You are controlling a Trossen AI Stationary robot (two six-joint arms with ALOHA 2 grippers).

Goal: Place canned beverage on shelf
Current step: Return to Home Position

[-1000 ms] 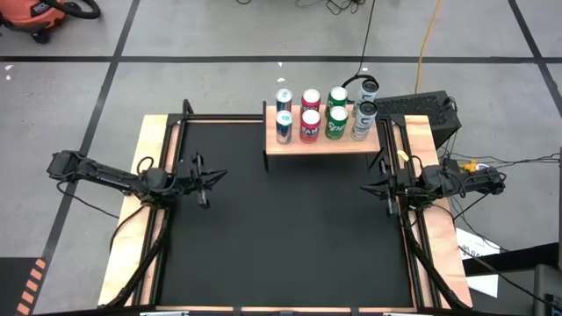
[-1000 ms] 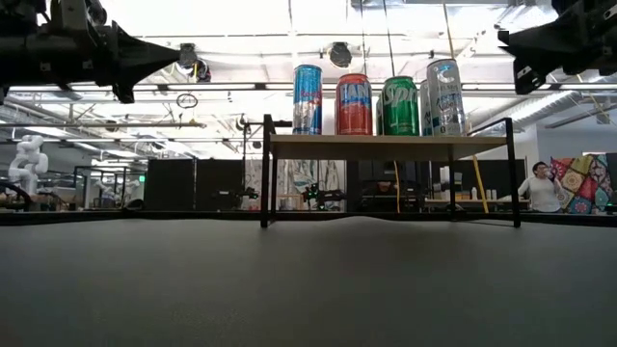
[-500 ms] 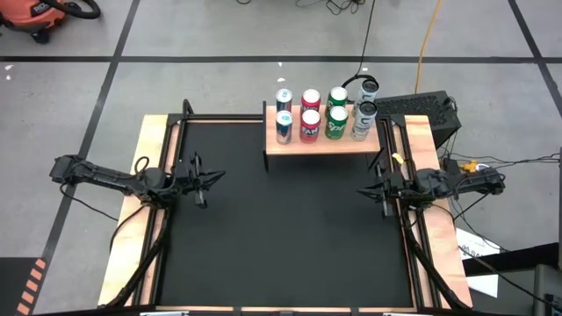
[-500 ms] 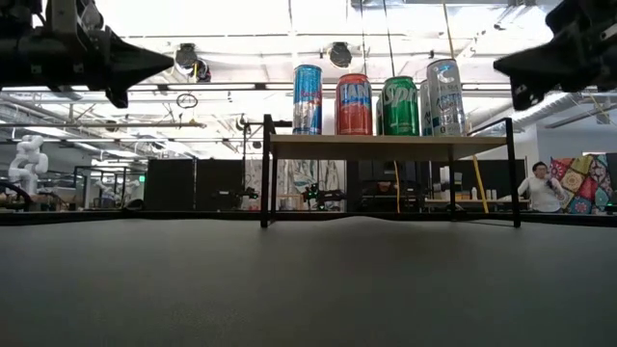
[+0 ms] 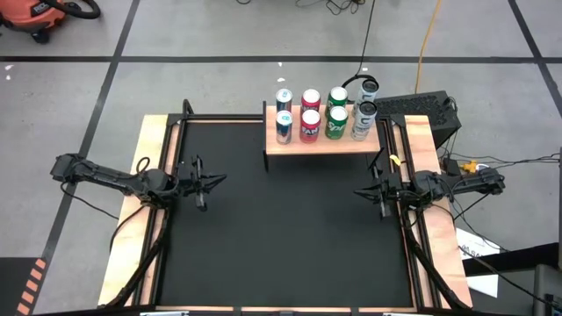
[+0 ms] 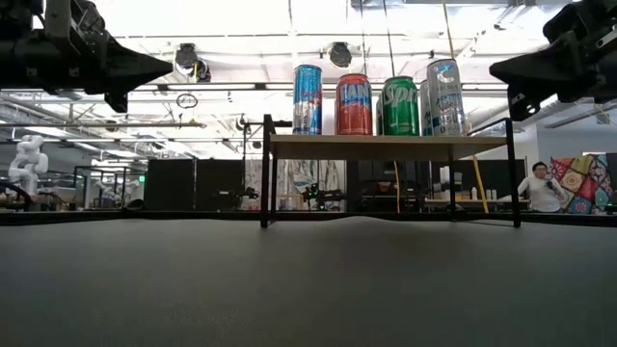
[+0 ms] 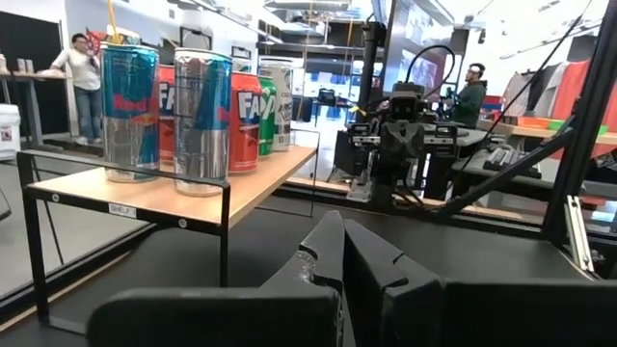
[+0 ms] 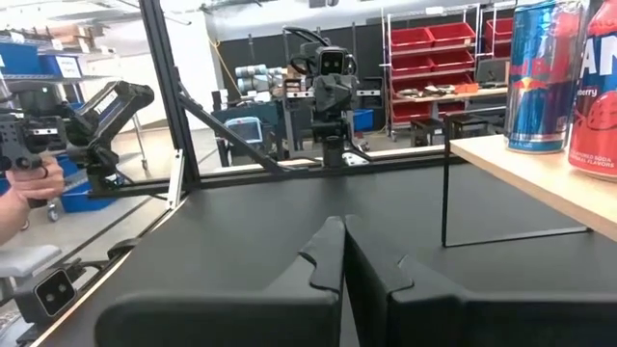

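Overhead and table-level views of the workspace. The shelf (image 5: 320,146) stands at the far edge of the black table (image 5: 281,237), right of centre, its wood-grain top carried on thin black legs. Eight beverage cans stand upright on it in two rows of four, one row behind the other; from left to right these are the blue cans (image 5: 284,127), the red cans (image 5: 309,125), the green cans (image 5: 335,123) and the silver cans (image 5: 361,120).

The left gripper (image 5: 218,179) hangs above the table's left side, well apart from the shelf and pointing towards the centre. Its fingers (image 7: 328,253) are pressed together and hold nothing. The right gripper (image 5: 358,192) hangs above the table's right side, nearer than the shelf and facing the left gripper. Its fingers (image 8: 330,253) are likewise pressed together with nothing between them.

In the low view both grippers sit high above the tabletop, and a person (image 6: 540,188) stands in the room beyond.
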